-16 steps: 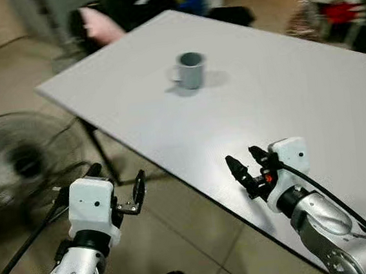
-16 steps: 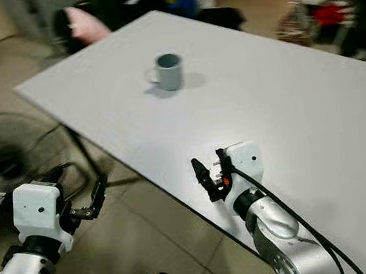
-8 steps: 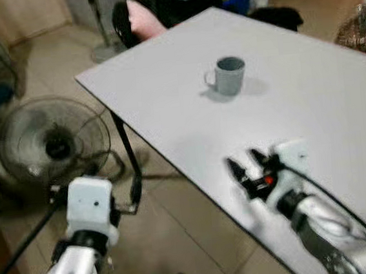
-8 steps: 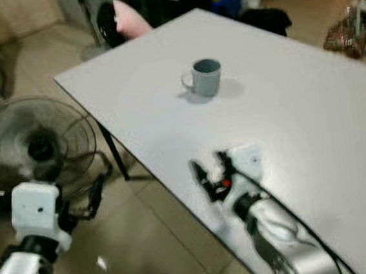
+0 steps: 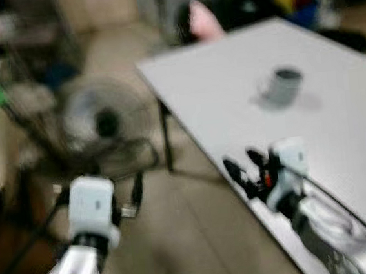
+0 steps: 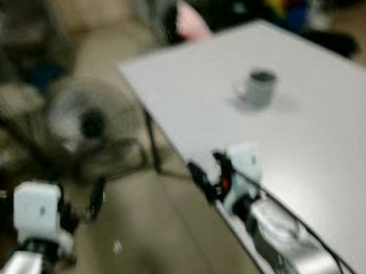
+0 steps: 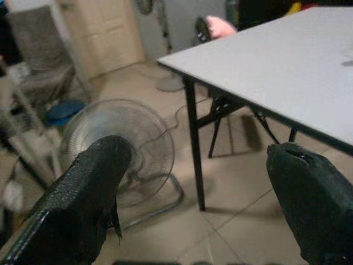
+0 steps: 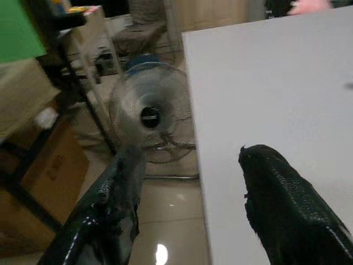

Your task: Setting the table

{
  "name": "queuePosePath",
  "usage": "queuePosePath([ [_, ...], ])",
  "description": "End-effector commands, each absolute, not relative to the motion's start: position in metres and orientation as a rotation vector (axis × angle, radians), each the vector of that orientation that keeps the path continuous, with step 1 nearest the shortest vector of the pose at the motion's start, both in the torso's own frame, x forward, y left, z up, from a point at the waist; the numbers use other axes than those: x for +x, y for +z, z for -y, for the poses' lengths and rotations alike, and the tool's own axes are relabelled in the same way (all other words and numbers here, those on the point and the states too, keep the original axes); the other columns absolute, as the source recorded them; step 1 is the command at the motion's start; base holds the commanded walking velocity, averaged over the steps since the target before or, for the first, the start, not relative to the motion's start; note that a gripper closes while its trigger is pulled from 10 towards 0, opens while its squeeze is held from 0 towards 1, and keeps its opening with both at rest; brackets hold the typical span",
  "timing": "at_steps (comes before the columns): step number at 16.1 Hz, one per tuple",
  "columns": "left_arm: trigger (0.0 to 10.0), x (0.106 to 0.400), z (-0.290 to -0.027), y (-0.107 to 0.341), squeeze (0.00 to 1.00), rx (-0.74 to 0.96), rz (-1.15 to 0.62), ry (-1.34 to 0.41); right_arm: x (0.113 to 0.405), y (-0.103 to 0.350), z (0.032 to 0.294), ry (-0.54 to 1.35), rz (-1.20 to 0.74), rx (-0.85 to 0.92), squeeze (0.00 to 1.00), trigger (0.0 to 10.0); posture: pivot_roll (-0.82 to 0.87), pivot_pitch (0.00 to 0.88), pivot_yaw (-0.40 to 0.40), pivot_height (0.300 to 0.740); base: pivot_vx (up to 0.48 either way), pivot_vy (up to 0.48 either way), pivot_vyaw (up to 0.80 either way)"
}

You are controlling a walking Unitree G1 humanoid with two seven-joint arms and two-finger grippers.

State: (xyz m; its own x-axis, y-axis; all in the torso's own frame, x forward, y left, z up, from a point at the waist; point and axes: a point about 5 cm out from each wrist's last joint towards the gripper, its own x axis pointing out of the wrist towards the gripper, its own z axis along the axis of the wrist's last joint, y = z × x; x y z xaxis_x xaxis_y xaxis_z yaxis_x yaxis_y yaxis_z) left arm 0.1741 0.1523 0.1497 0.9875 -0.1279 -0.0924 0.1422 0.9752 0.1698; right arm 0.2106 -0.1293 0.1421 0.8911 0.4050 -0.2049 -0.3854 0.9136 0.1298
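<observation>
A grey mug stands upright on the white table, towards its far part. My right gripper hangs open over the table's near edge, well short of the mug, with nothing between its fingers. My left gripper is off the table to the left, above the tiled floor, open and empty; its fingers frame the table's corner leg. The head views are blurred.
A floor fan stands on the tiles left of the table, also seen as the fan. A pink cushion and dark clutter lie beyond the table's far corner. Boxes and a green panel stand at the far left.
The camera has swung left: the table and mug have slid right in the picture, and the fan and room at left have come into view. Both grippers keep their pose.
</observation>
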Motion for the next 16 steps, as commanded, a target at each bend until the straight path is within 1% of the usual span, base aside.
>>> queuePosePath([
  [1,10.0,0.1730,-0.1533,0.1512,0.00,0.191,-0.076,-0.134,0.2098,0.1452,0.1284,0.424,-0.218,0.093,0.00,10.0,-0.02,0.067,0.028,0.740,0.000,0.000,0.80],
  [5,10.0,0.1729,-0.1532,0.1517,0.00,0.192,-0.076,-0.136,0.2097,0.1450,0.1272,0.437,-0.218,0.102,0.00,10.0,-0.02,0.067,0.029,0.740,0.000,0.000,0.80],
  [6,10.0,0.1729,-0.1532,0.1518,0.00,0.191,-0.075,-0.137,0.2096,0.1450,0.1270,0.438,-0.218,0.105,0.17,10.0,-0.02,0.067,0.029,0.740,0.000,0.000,0.80],
  [7,10.0,0.1729,-0.1529,0.1517,0.00,0.183,-0.077,-0.141,0.2097,0.1449,0.1267,0.439,-0.218,0.108,0.45,10.0,-0.02,0.065,0.030,0.740,0.000,0.000,0.80],
  [8,10.0,0.1724,-0.1527,0.1517,0.98,0.144,-0.084,-0.143,0.2096,0.1449,0.1268,0.438,-0.216,0.117,1.00,10.0,-0.02,0.066,0.031,0.740,0.000,0.000,0.80],
  [9,10.0,0.1722,-0.1528,0.1522,1.00,0.129,-0.084,-0.140,0.2096,0.1451,0.1271,0.436,-0.215,0.121,1.00,10.0,-0.02,0.067,0.031,0.740,0.000,0.000,0.80],
  [11,10.0,0.1718,-0.1540,0.1532,1.00,0.123,-0.082,-0.134,0.2098,0.1454,0.1280,0.433,-0.211,0.126,1.00,10.0,-0.02,0.066,0.030,0.740,0.000,0.000,0.80],
  [14,10.0,0.1729,-0.1572,0.1562,1.00,0.170,-0.054,-0.107,0.2103,0.1473,0.1275,0.441,-0.198,0.141,1.00,10.0,-0.02,0.066,0.029,0.740,0.000,0.000,0.80],
  [16,10.0,0.1734,-0.1568,0.1586,1.00,0.170,-0.034,-0.112,0.2109,0.1484,0.1265,0.451,-0.189,0.151,1.00,10.0,-0.01,0.064,0.027,0.740,0.000,0.000,0.80],
])
